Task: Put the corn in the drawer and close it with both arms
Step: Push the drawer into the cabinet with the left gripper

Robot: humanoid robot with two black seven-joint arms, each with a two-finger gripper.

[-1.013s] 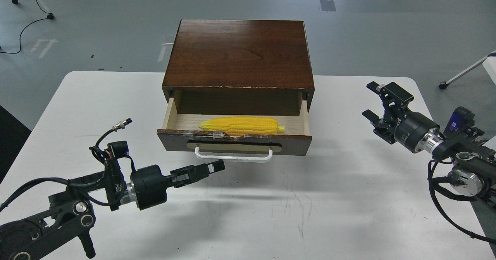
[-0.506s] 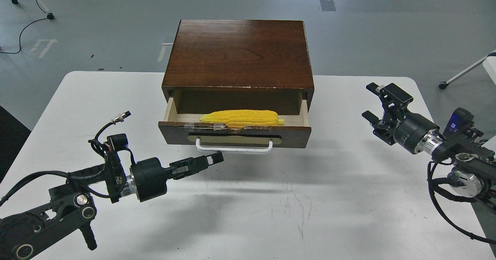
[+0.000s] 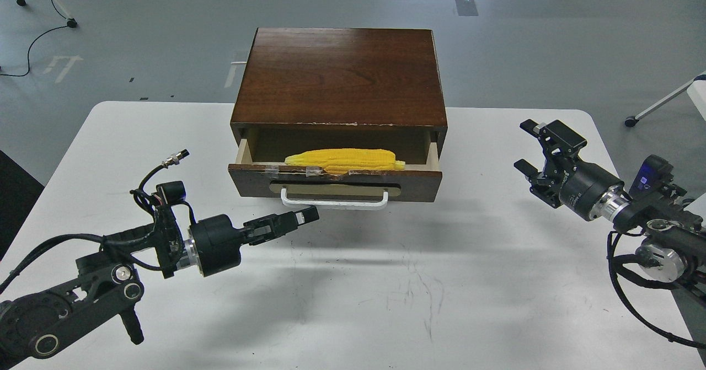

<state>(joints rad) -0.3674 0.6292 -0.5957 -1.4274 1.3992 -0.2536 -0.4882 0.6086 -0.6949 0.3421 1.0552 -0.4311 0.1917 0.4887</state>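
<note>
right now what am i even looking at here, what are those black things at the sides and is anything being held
This single picture is taken from a robot's own head, looking down at a white table. The black things are its two arms. The left claw reaches toward the white handle of a drawer; its fingers look close together. The right claw hangs open, off to the side. Neither holds anything. A yellow toy corn lies inside the drawer, which is still partly open in its dark wooden cabinet.

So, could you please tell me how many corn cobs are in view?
1: the bright yellow ribbed toy corn cob lies inside the half-open dark brown wooden drawer. Others could be hidden deeper inside.
</note>
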